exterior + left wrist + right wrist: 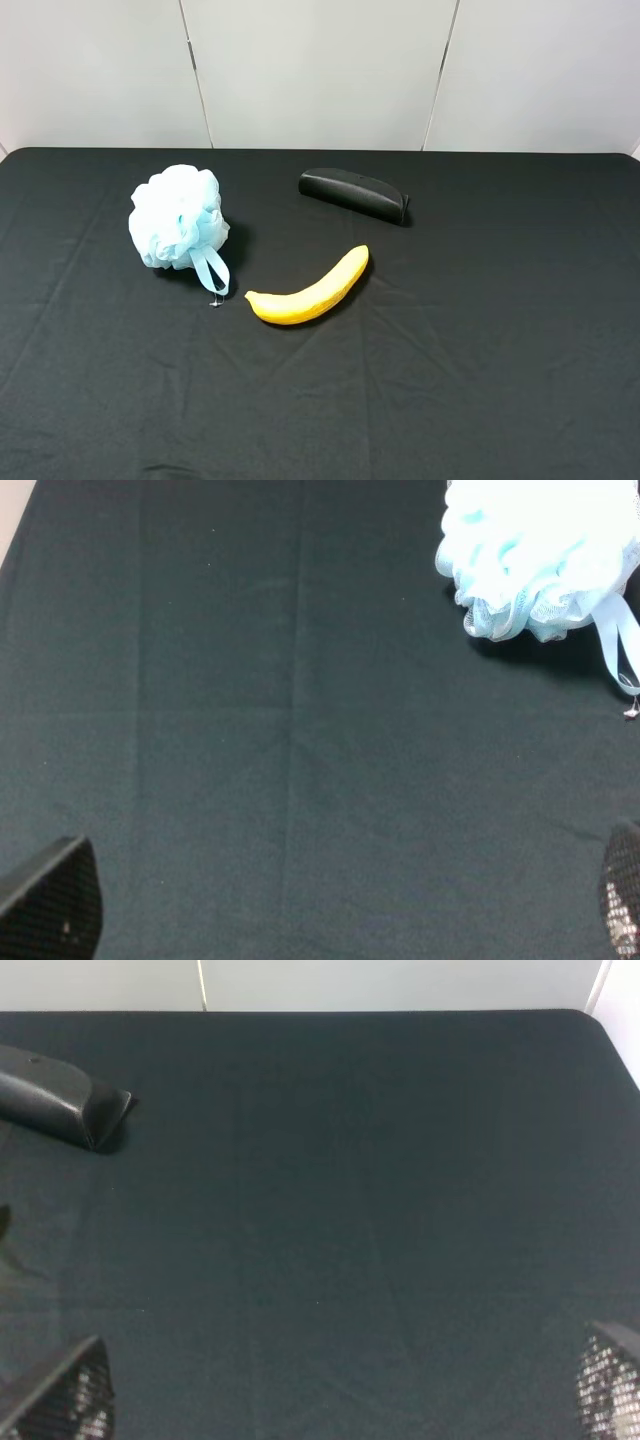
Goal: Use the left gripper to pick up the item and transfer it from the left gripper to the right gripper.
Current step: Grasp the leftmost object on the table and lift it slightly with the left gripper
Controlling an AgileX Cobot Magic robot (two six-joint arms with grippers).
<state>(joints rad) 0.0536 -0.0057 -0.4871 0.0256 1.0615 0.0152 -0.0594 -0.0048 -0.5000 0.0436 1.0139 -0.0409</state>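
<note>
The light-blue mesh bath pouf [176, 217] lies on the black cloth at the left rear, its pale blue ribbon loop [211, 270] trailing toward the front. It also shows in the left wrist view [540, 555], well ahead of my left gripper [335, 910]. That gripper is open and empty, with its fingertips [55, 895] wide apart at the frame's corners. My right gripper [345, 1395] is open and empty too, over bare cloth. Neither arm shows in the exterior high view.
A yellow banana [310, 289] lies near the middle of the table, right of the ribbon. A black oblong case [354, 194] lies behind it and also shows in the right wrist view [55, 1100]. A white wall [320, 70] stands behind the table's far edge.
</note>
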